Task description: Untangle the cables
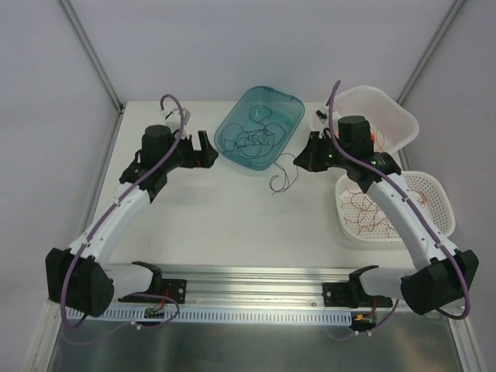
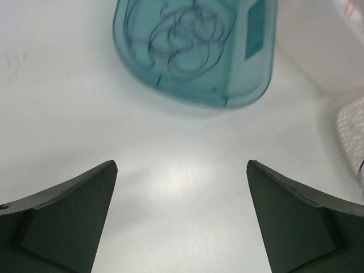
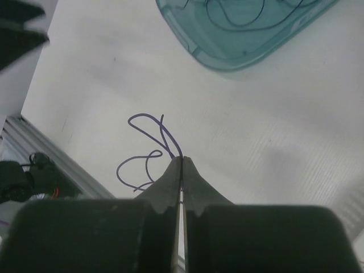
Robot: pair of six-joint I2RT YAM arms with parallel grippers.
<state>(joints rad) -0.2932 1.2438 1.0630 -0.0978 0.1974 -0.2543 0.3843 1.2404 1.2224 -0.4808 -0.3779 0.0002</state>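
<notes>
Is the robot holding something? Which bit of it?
Yes. The right gripper is pinched shut on a thin dark wire, at the spot where its loops come together. The left gripper is open and empty.

white table, matte, inside an enclosure of pale panels. grey metal posts run up at the far left and far right.

teal translucent bin: rounded rectangle, far centre of the table, set diagonally. left wrist view shows a darker rectangular patch on its side wall.

deep white basket: far right corner, beside the bin, not touching it.

shallow white perforated basket: right edge of the table, just nearer than the deep one.

aluminium rail runs along the near edge. a white slotted strip lies just in front of it.
</notes>
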